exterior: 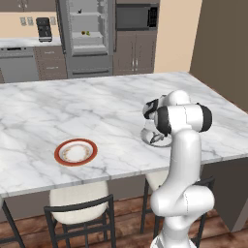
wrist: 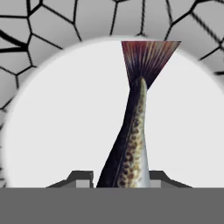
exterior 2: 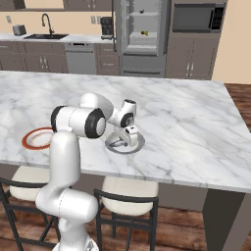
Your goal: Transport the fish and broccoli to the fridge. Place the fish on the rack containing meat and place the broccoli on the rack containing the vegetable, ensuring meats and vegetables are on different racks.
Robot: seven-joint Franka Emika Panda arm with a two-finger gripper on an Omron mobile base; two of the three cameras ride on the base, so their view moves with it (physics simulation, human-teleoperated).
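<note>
Bending low over the grey plate (exterior 2: 138, 144), the gripper (wrist: 120, 179) pinches the fish (wrist: 131, 140) between its fingertips.

On the desk (exterior: 97, 101) sit two plates: one orange-rimmed plate (exterior: 75, 152) near the left and one grey plate (exterior 2: 125, 143) to its right. One fish (wrist: 130, 144) lies on the grey plate. Three stools (exterior: 77, 206) stand at the near edge. One fridge (exterior: 87, 36) stands far back, open, holding two small items (exterior: 85, 33).
</note>
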